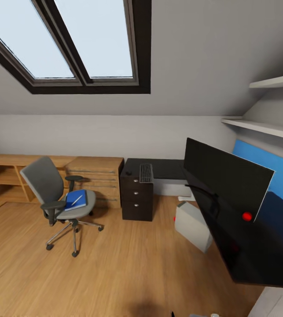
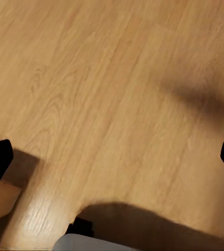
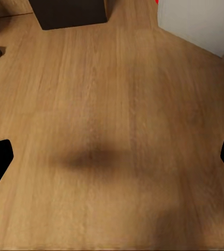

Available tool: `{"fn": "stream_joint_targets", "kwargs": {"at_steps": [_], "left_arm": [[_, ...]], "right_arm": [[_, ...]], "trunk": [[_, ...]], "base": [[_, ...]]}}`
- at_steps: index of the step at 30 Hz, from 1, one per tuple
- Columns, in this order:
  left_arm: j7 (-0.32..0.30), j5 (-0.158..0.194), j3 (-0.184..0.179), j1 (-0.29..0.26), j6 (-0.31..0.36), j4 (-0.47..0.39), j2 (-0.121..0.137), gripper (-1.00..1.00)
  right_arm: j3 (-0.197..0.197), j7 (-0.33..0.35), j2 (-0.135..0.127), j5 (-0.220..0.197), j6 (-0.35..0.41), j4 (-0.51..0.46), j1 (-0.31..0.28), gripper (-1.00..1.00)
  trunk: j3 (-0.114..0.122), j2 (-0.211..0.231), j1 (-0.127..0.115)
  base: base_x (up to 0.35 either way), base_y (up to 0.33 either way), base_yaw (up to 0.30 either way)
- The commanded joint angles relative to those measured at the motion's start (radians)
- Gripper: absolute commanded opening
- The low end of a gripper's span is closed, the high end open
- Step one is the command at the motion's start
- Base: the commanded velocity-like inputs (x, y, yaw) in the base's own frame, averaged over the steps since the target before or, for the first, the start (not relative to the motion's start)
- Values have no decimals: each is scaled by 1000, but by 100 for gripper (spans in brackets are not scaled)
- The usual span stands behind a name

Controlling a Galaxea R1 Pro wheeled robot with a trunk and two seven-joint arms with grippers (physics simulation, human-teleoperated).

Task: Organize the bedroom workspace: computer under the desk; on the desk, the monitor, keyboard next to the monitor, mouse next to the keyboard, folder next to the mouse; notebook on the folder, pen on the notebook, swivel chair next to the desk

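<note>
Both claws spread wide, gripping nothing, pointed down at bare wood floor (image 2: 112, 94). Left gripper (image 2: 112, 157): fingertips dark at frame edges, no task item between them. Right gripper (image 3: 112, 157): same, with computer (image 3: 195, 23) and black drawer unit (image 3: 70, 13) well ahead of the tips. From head view: swivel chair (image 1: 55, 198) standing apart from desk (image 1: 247, 246), folder (image 1: 76, 199) on its seat, pen (image 1: 76, 200) lying on the folder. Keyboard (image 1: 146, 172) on desk top above the drawers. Monitor (image 1: 222, 178) upright on desk. Computer (image 1: 194, 225) on floor beside desk edge.

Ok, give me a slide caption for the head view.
Attic bedroom: blue folder on swivel chair, monitor on black desk.
</note>
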Motion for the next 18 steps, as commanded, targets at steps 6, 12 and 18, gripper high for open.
{"fn": "stream_joint_targets", "kwargs": {"at_steps": [6, 12, 18], "left_arm": [[3, 9, 0, 0, -2, -1, 1, 100], [3, 9, 0, 0, -3, 0, 0, 100], [3, 9, 0, 0, -4, 0, 1, 100]], "right_arm": [[9, -8, 0, 0, -4, 2, -1, 100], [9, -8, 0, 1, -4, 2, -1, 100], [7, -8, -1, 1, -4, 2, -1, 100]], "trunk": [[-1, -1, 0], [-1, -1, 0], [-1, -1, 0]], "base": [[-188, -288, -17], [-175, -300, -182], [-174, -301, -244]]}}
